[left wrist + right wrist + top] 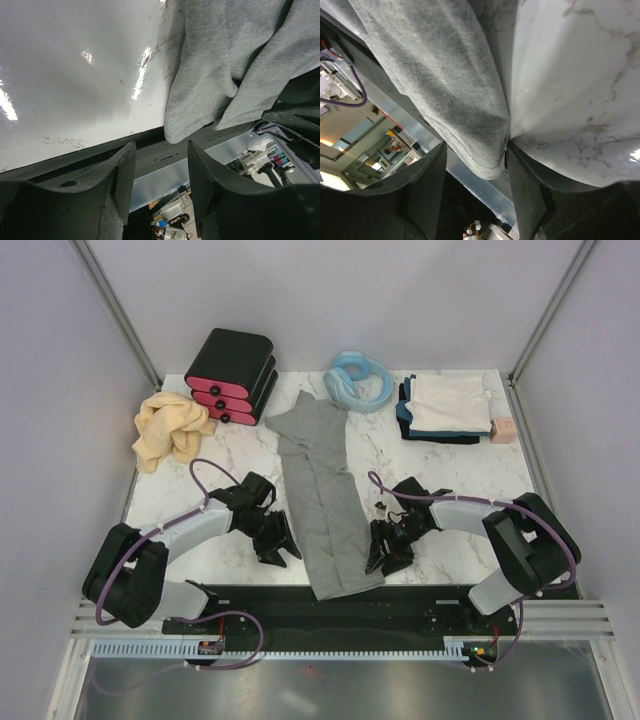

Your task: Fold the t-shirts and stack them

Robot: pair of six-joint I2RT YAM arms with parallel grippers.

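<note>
Grey heather cloth: the grey t-shirt (325, 500), folded lengthwise into a narrow strip, runs far to near down the middle of the marble table (450, 470), its near end draping over the near edge. We see the left claw (280, 548) just left of that end, released, nothing between its fingers. The right claw (386, 554), just right of it, stands spread, the shirt's edge lying loose between its fingers. A tan-yellow t-shirt (170, 428) lies crumpled far left; the folded t-shirts (448, 405) are stacked far right.
</note>
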